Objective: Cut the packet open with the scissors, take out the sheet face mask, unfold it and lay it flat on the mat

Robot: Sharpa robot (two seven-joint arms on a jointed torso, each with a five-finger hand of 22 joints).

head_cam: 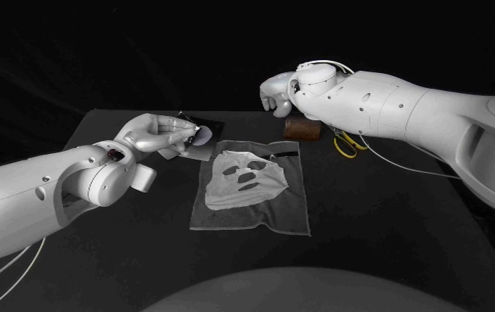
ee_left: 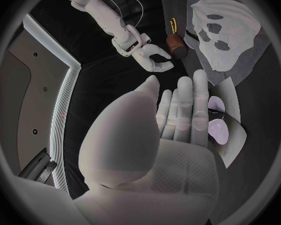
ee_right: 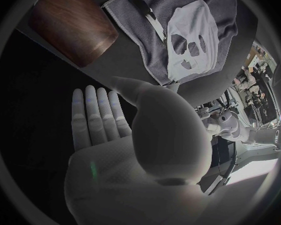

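White is the one sheet face mask [head_cam: 242,176] you can see, spread open with its cut-outs upward on the far half of the single grey mat [head_cam: 258,215]. The mat lies flat in the middle of the black surface [head_cam: 392,212]. One thin dark strip [head_cam: 286,156] rests on the mat's far end, just beside the mask's upper edge.

You have two hands in play. Your left hand [head_cam: 157,134] is raised beside the mat's far left corner with its fingers held out above the one packet [head_cam: 199,140]. It holds nothing; this dark sachet, which has a pale round patch, lies on the surface beside the mat. In the left wrist view the packet [ee_left: 225,130] lies on the surface behind the fingers.

Your right hand [head_cam: 278,96] hangs above the far edge of the surface with nothing in it. In the right wrist view its fingers [ee_right: 97,115] are stretched out and the thumb stands apart. Just below it stands one brown wooden holder [head_cam: 301,129], beyond the mat's far right corner. One pair of scissors [head_cam: 347,144] with yellow handles lies on the surface next to that holder, partly under your right arm.
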